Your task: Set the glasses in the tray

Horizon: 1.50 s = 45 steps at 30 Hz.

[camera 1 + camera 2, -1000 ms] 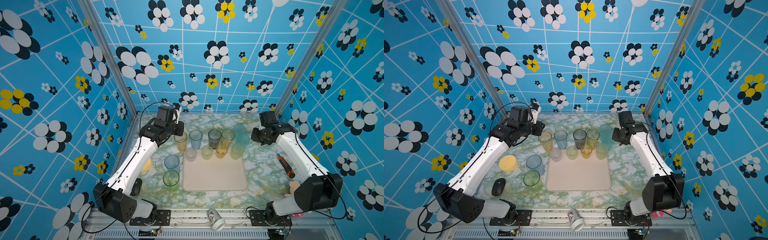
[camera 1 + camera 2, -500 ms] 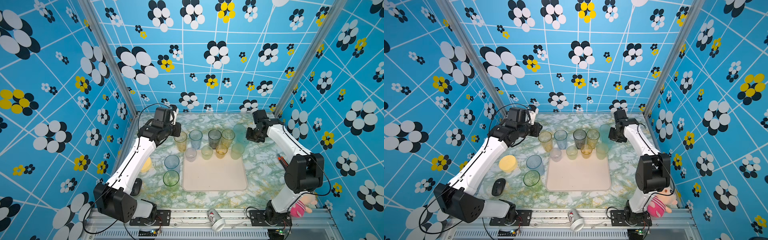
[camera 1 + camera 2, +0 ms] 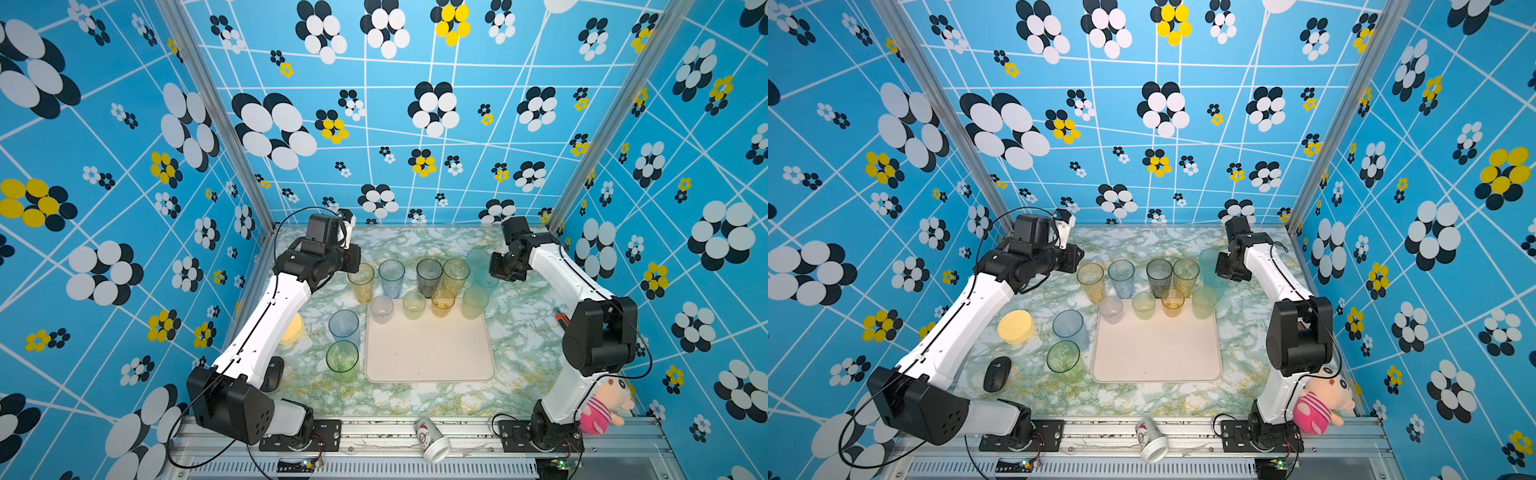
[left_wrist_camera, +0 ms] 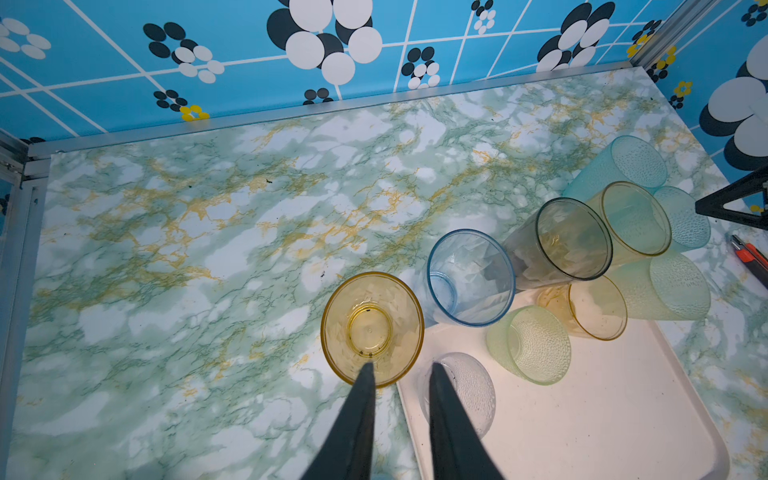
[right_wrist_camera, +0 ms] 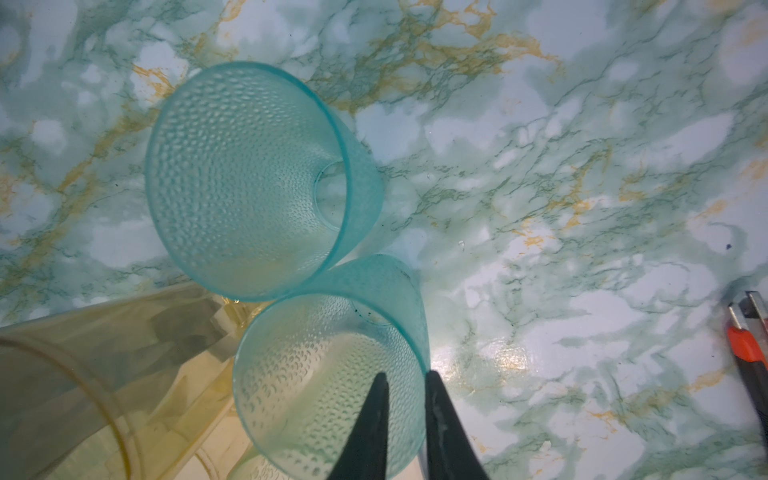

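Note:
The cream-pink tray (image 3: 428, 353) lies mid-table, with three short glasses and a pale green one (image 3: 473, 302) along its far edge. Behind it stand several taller glasses. My left gripper (image 4: 401, 365) hovers open: one finger is over the tall amber glass (image 4: 372, 328) and the other over the short clear glass (image 4: 469, 390). My right gripper (image 5: 405, 374) straddles the rim of a teal glass (image 5: 324, 386), one finger inside and one outside. A narrow gap still shows, so it is open. Both top views show this teal glass (image 3: 484, 280) (image 3: 1217, 282) beside the tray's far right corner.
A blue glass (image 3: 344, 326) and a green glass (image 3: 342, 359) stand left of the tray. A yellow dish (image 3: 1016, 327) and a black mouse (image 3: 996, 374) lie further left. An orange box cutter (image 5: 748, 353) lies right; a paper cup (image 3: 432, 440) and a plush toy (image 3: 602, 403) sit at the front.
My right arm has swung its elbow forward and brought its gripper in over the teal glass, with its jaws narrowing. My left gripper has shifted slightly by the amber glass.

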{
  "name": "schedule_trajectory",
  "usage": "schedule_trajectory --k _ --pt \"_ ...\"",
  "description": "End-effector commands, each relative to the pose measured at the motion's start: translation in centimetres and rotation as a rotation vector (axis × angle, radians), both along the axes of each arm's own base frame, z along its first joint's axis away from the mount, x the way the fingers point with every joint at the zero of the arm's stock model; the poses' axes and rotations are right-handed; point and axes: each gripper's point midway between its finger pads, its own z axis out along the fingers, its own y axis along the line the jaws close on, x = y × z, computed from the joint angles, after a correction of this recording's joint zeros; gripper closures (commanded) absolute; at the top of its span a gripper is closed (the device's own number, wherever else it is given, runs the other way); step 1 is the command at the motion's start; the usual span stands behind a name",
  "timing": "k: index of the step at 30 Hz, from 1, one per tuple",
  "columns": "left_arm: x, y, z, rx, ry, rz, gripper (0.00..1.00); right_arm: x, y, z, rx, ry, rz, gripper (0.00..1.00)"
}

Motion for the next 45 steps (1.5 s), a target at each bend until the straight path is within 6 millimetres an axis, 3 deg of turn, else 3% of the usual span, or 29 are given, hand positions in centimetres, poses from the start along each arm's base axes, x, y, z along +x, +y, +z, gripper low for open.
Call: schedule_trajectory --k 1,16,45 --pt "0.3 -0.1 -0.8 -0.005 0.011 -0.013 0.75 -0.6 -0.7 0.0 -0.028 0.03 -0.002 0.81" --pt "0.7 -0.5 -1.0 -0.024 0.021 -0.019 0.75 -1.2 -1.2 0.6 -0.052 -0.001 -0.01 0.8" --pt "0.6 -0.6 -1.5 -0.028 0.036 -0.026 0.75 -0.6 -0.6 -1.9 -0.032 0.069 0.013 0.9"
